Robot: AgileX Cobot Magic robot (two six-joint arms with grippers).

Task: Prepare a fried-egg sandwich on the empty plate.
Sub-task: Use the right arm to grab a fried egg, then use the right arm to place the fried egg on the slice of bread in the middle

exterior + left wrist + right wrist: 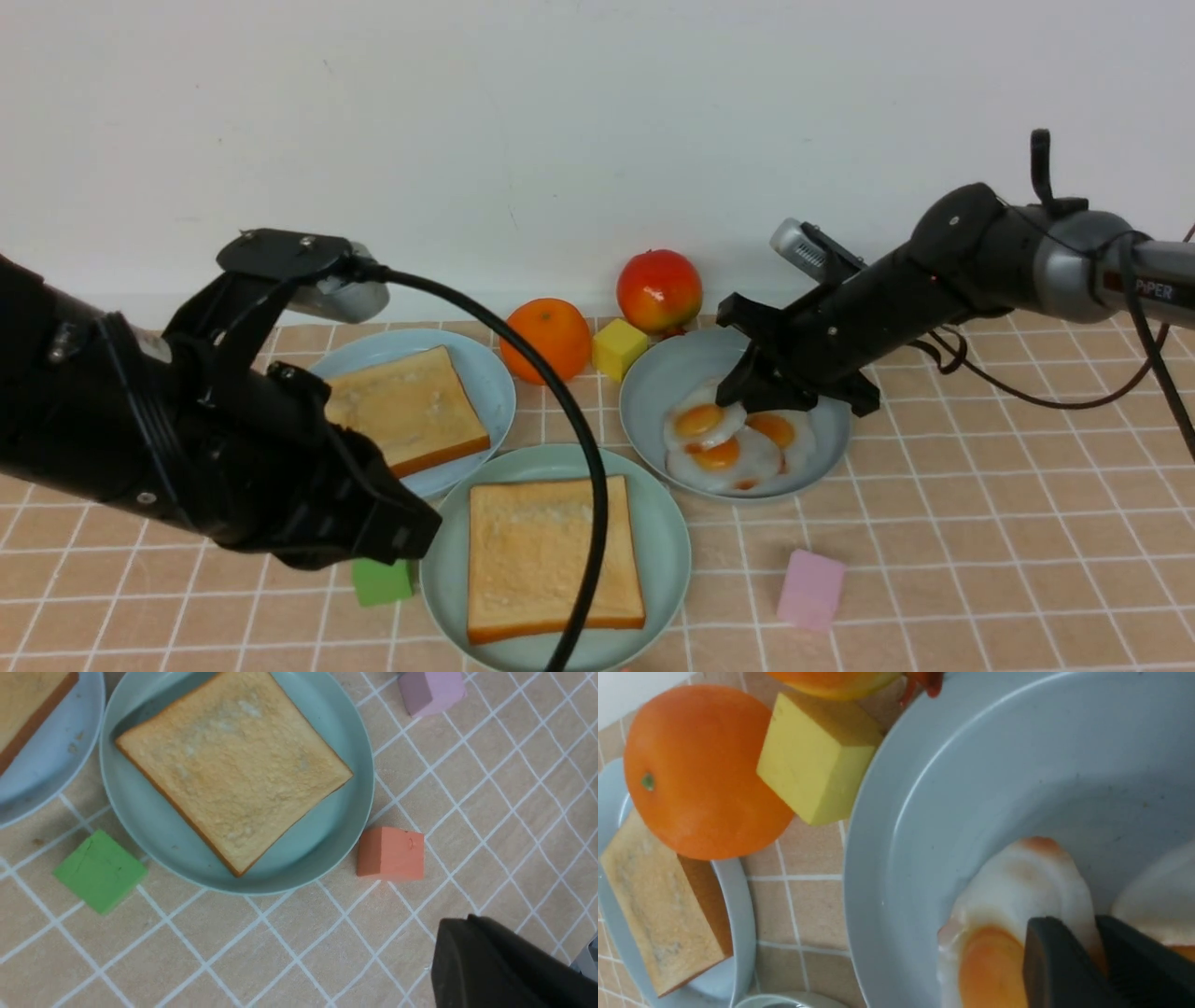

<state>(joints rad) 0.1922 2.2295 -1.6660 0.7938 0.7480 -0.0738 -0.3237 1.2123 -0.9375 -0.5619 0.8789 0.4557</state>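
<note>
- On grey-blue plate (644, 387), right gripper (736, 399) jaws nearly closed, pinching top fried egg (700, 422) by its edge, likely to lift it.
- Mint plate (674, 546) holds toast (551, 555), ready for egg.
- Left gripper (401, 530) shut, empty, hovering aside, leaving plate clear.

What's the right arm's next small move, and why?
Likely finish the pinch, then lift straight up a little. The right gripper is down on the leftmost fried egg in the grey-blue plate, fingers close together at its edge, grip firmness unclear. One toast slice already lies bare on the mint-green plate, ready for the egg.
</note>
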